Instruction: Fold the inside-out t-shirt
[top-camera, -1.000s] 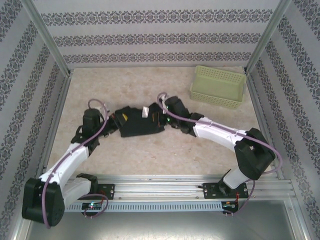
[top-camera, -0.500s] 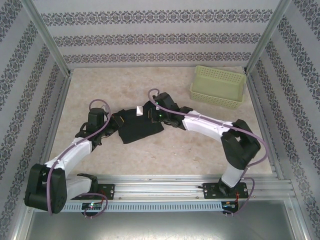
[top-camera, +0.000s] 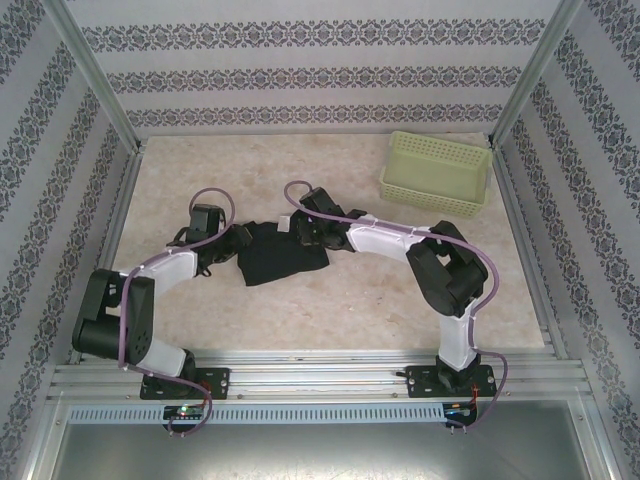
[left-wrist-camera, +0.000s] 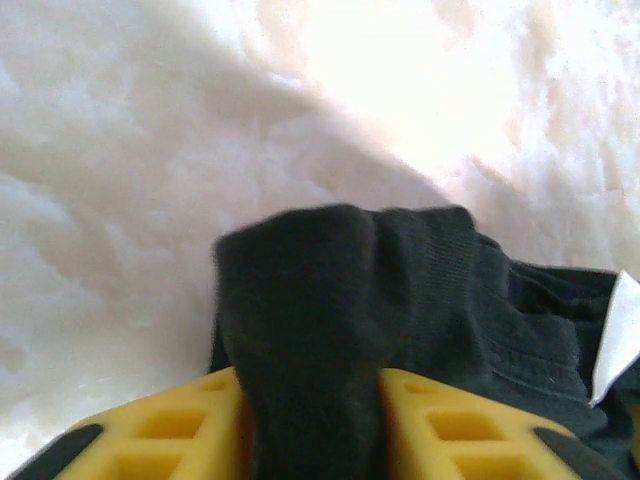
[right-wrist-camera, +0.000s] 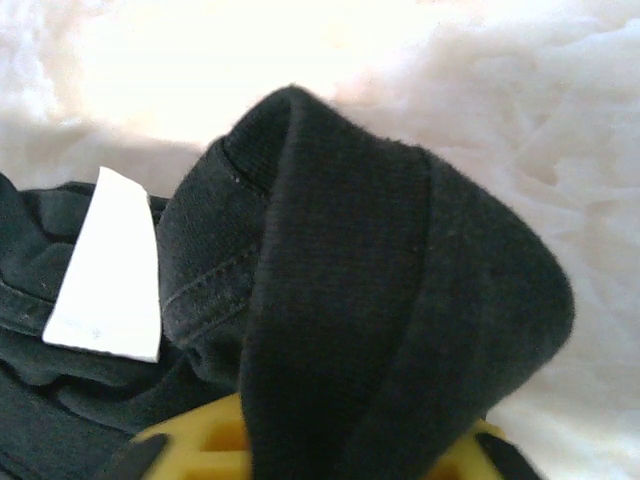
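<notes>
The black inside-out t-shirt (top-camera: 280, 258) is lying bunched on the marbled desk (top-camera: 330, 300), between the two arms. The left end effector (left-wrist-camera: 310, 400) is pinching a fold of its fabric between yellow fingers (left-wrist-camera: 440, 420). The right end effector (right-wrist-camera: 300, 440) is clamping another thick fold beside the white tag (right-wrist-camera: 105, 265). Both are probably gripping opposite sides of the cloth, which has just been lowered onto the desk, and starting to let it go. The pale green perforated basket (top-camera: 430, 200) is standing well apart at the far right, seemingly holding nothing.
</notes>
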